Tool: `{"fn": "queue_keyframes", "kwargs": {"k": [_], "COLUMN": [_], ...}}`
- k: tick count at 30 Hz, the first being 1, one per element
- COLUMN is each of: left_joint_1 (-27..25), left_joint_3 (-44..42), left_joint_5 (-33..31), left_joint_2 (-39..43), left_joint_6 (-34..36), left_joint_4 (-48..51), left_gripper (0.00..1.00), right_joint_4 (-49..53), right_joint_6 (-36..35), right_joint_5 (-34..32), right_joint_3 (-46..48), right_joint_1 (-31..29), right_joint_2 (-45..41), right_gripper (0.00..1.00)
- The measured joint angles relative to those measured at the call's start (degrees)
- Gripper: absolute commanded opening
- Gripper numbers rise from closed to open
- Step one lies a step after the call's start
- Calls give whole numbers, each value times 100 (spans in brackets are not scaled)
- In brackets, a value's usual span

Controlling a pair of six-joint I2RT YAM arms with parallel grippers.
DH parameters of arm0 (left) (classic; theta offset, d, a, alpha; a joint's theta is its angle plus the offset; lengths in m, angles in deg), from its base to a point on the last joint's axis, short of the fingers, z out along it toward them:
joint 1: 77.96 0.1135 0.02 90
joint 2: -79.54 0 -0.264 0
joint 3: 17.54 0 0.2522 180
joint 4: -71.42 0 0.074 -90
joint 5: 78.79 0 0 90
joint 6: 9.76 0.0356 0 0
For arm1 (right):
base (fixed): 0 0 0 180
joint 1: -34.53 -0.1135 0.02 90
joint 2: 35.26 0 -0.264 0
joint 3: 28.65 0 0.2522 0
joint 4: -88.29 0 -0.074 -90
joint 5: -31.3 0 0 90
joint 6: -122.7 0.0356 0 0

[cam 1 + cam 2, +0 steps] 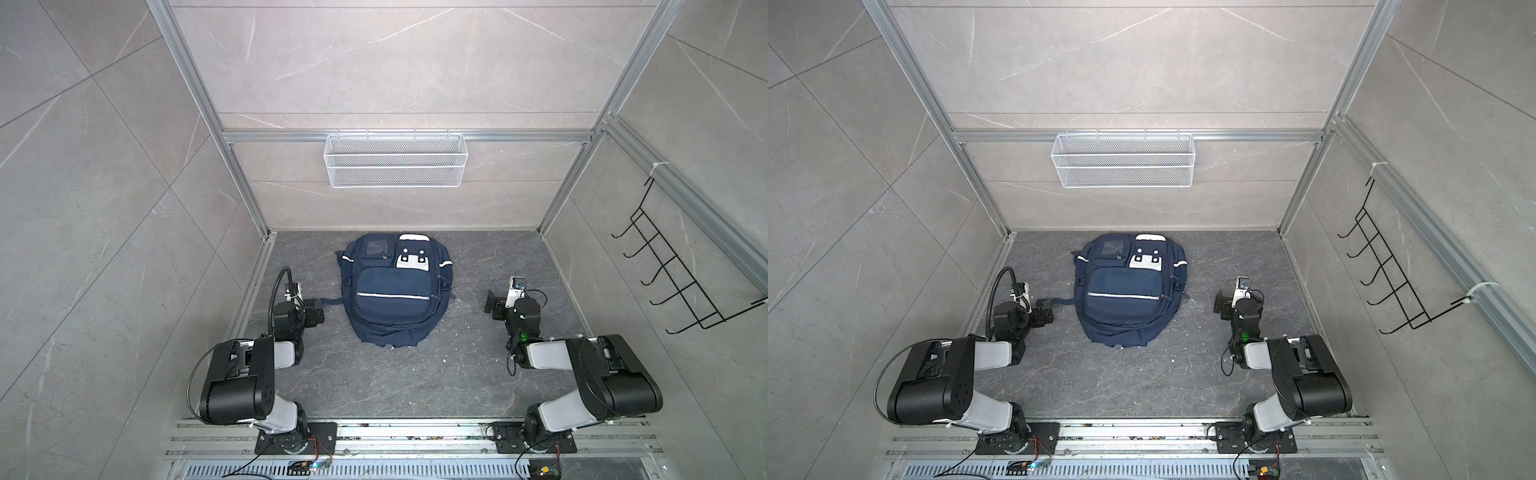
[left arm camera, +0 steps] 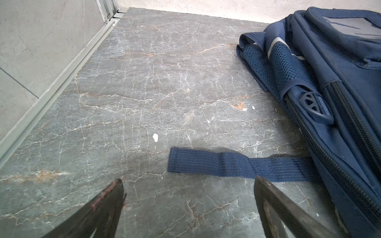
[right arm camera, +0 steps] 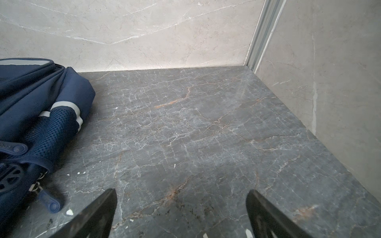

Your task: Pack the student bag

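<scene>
The student bag point(image 1: 395, 291) point(image 1: 1125, 291), navy blue with white patches and a silver stripe on its front pocket, lies flat at the back middle of the dark stone floor, zips shut. My left gripper point(image 1: 318, 309) point(image 1: 1046, 309) sits low just left of it, open and empty. In the left wrist view the left gripper point(image 2: 188, 180) stands over bare floor, a loose navy strap point(image 2: 226, 164) just beyond the fingertips and the bag point(image 2: 340, 72) to one side. My right gripper point(image 1: 492, 303) point(image 1: 1222, 305) point(image 3: 181, 190) hovers open and empty right of the bag point(image 3: 41, 103), a gap apart.
A white wire basket point(image 1: 395, 160) hangs on the back wall. A black hook rack point(image 1: 665, 270) is mounted on the right wall. Tiled walls close in three sides of the floor. Aluminium rails point(image 1: 415, 436) carry both arm bases along the front.
</scene>
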Motion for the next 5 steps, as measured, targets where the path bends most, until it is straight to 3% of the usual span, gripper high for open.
{"fn": "queue_keyframes", "kwargs": {"k": [5], "left_joint_1": [0], "left_joint_3": [0], "left_joint_5": [0], "left_joint_2": [0], "left_joint_6": [0], "left_joint_4": [0], "left_gripper": [100], "right_joint_4": [0], "right_joint_6": [0], "right_joint_5": [0], "right_joint_3": [0], "right_joint_1": [0], "right_joint_2": [0], "right_gripper": [99]}}
